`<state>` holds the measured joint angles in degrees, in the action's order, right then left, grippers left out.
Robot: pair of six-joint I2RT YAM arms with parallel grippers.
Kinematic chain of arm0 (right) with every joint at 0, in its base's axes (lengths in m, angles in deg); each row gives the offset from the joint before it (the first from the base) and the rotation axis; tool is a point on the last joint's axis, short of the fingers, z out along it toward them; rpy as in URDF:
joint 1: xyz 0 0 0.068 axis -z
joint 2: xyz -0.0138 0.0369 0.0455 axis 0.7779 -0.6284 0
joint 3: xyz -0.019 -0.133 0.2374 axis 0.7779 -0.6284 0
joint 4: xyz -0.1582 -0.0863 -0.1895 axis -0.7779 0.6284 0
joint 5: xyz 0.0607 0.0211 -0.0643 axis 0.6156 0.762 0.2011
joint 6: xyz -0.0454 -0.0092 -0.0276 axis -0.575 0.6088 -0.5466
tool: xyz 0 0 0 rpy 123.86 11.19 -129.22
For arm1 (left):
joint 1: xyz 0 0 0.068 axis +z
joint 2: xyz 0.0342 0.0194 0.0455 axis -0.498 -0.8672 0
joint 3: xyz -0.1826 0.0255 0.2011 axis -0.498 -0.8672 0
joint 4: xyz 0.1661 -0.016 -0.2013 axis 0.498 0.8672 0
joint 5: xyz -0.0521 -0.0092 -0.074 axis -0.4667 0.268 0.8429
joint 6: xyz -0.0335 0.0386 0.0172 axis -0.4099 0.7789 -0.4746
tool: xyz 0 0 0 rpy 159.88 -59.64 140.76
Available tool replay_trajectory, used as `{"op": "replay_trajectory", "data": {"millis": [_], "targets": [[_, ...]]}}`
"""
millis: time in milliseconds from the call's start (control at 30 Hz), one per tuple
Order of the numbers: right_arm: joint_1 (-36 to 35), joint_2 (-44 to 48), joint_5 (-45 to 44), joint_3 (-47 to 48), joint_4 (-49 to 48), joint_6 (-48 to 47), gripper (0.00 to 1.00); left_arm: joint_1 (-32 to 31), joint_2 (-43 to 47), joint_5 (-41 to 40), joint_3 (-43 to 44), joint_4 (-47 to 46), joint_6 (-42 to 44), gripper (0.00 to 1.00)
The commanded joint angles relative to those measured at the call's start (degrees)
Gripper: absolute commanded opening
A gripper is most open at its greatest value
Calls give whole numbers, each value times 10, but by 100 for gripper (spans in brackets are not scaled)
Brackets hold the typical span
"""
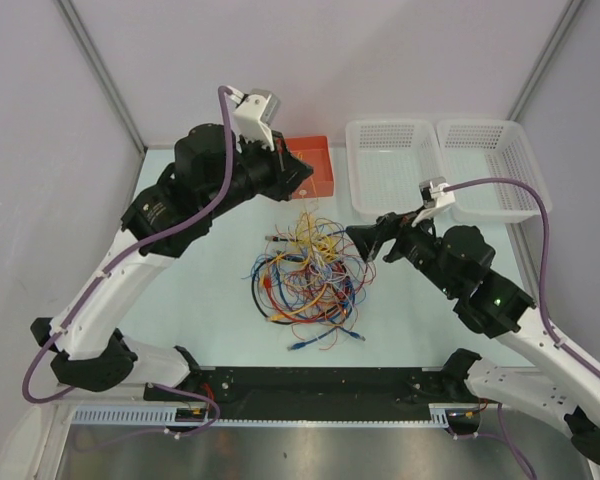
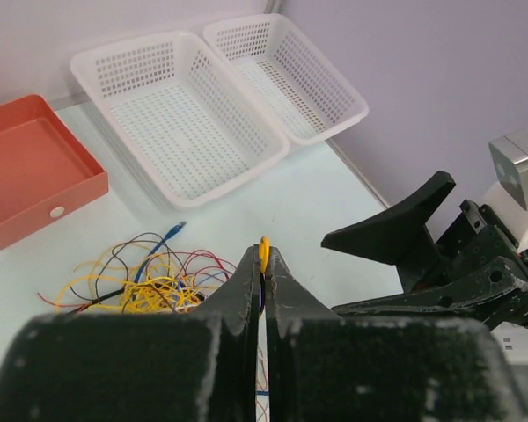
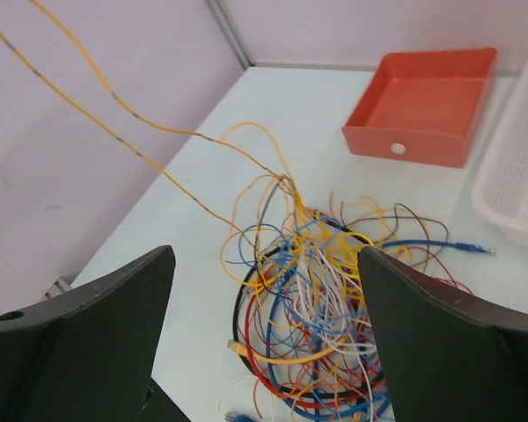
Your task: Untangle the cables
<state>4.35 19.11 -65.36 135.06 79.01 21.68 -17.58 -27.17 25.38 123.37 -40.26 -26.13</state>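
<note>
Many thin cables (image 1: 305,275) in red, orange, yellow, blue, white and black lie in one loose knot at the middle of the worktop (image 1: 200,290). The left pincer (image 2: 263,255) hangs at the knot's 12 o'clock, just in front of the orange tray (image 1: 315,165). Its jaws are pressed together on a yellow cable (image 2: 264,250) that peeps out at the fingertips. In the right wrist view, stretched yellow strands (image 3: 114,105) climb from the heap toward 11 o'clock and leave the picture. The right pincer (image 1: 366,240) stands at the knot's 1 to 2 o'clock, near its edge, jaws spread wide with nothing gripped. Two white baskets (image 1: 390,170) sit just beside each other at the knot's 1 to 2 o'clock.
</note>
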Motion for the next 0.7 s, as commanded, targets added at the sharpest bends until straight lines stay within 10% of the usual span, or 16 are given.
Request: {"op": "replay_trajectory", "data": {"millis": [0, 667], "targets": [[-4, -41, 69, 26, -92, -18, 88, -7, -18, 5, 74, 24, 21, 0], [-53, -208, 60, 25, -254, -18, 78, -22, -48, -9, 92, 31, 20, 0]]}}
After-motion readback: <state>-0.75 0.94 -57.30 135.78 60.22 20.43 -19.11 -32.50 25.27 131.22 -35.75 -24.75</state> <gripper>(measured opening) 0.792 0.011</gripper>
